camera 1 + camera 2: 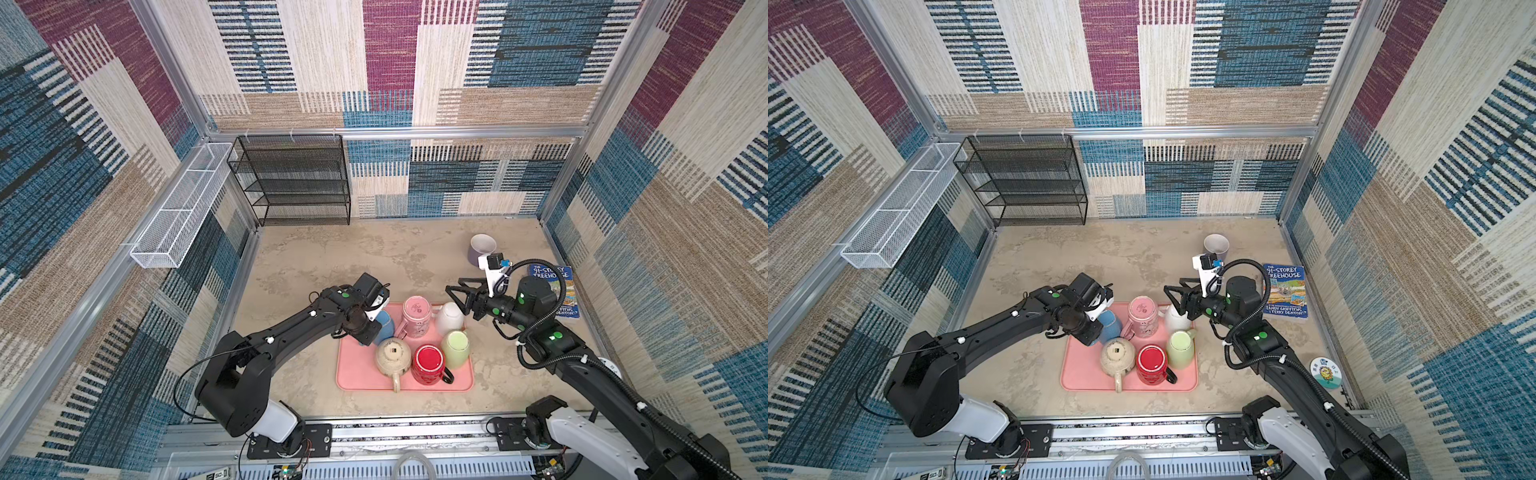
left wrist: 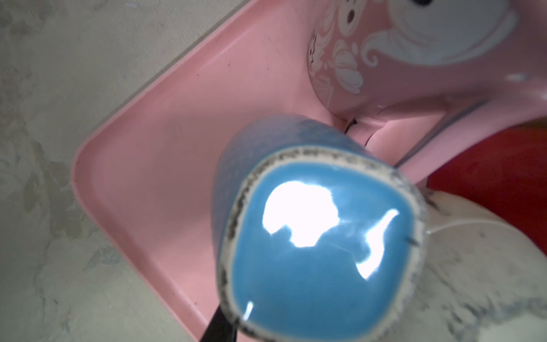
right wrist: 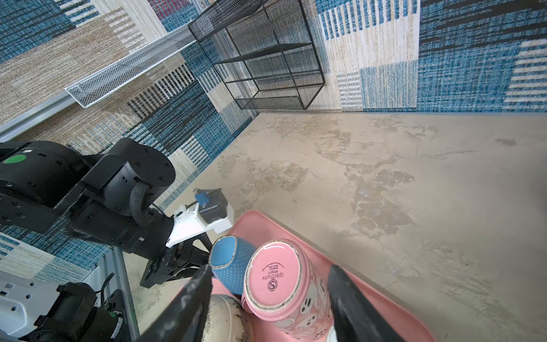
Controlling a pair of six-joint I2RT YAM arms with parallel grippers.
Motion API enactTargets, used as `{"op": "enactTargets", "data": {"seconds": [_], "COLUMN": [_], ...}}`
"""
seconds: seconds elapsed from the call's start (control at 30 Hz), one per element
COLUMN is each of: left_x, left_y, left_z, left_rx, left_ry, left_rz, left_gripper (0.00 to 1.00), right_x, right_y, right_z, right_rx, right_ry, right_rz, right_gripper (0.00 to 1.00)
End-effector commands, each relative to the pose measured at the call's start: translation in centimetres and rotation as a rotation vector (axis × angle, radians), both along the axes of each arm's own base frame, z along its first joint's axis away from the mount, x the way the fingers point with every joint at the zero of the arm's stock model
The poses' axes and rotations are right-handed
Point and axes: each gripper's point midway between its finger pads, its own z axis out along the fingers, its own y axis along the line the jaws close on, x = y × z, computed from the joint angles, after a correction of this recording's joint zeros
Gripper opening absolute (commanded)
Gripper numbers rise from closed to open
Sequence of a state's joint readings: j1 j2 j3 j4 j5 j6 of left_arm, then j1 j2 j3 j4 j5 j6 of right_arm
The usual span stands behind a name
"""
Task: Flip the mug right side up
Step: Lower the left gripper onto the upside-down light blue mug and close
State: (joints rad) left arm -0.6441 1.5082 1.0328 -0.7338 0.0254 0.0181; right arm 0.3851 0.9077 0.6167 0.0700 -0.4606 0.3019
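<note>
A blue mug (image 1: 386,326) stands base up at the far left corner of the pink tray (image 1: 357,374). In the left wrist view its glossy base (image 2: 319,251) fills the lower middle. My left gripper (image 1: 372,334) reaches down around the mug from the left. One black finger (image 2: 220,325) lies against the mug's side; the other finger is hidden behind the mug. My right gripper (image 1: 453,295) hovers open above the tray's far right, over the inverted white mug (image 3: 278,284), holding nothing.
Also base up on the tray are a white mug (image 1: 451,318), a green mug (image 1: 456,347), a red mug (image 1: 430,363) and a cream mug (image 1: 392,357). A purple mug (image 1: 482,249) stands upright at the back right, near a book (image 1: 557,297). A black wire rack (image 1: 295,178) is at the back left.
</note>
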Motion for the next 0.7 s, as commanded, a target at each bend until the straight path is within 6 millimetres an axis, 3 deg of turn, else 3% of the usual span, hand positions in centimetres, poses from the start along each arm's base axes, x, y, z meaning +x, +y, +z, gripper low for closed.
{"op": "enactTargets", "data": {"seconds": [0.0,0.3,0.5,0.67], "left_x": [0.7,0.5,1.0,1.1], "left_y": [-0.2,-0.3,0.5,0.7], "left_z": [0.4,1.0,0.7,0.5], "left_rx": [-0.015,-0.052,-0.008,0.004], "left_ry": [-0.034,-0.044,-0.07,-0.075], "left_rz": [0.019,0.099,0.159,0.199], "left_gripper": [0.25,0.18,0.3,0.32], "right_x": [0.1,0.3,0.1,0.0], "right_y": [0.2,0.1,0.3,0.2], "right_z": [0.8,0.7,0.7,0.8], "right_rx": [0.019,0.014,0.017,0.019], "right_ry": [-0.029,-0.025,-0.021,-0.025], "right_rz": [0.006,0.0,0.01,0.007], "right_gripper": [0.65,0.65,0.65,0.65]}}
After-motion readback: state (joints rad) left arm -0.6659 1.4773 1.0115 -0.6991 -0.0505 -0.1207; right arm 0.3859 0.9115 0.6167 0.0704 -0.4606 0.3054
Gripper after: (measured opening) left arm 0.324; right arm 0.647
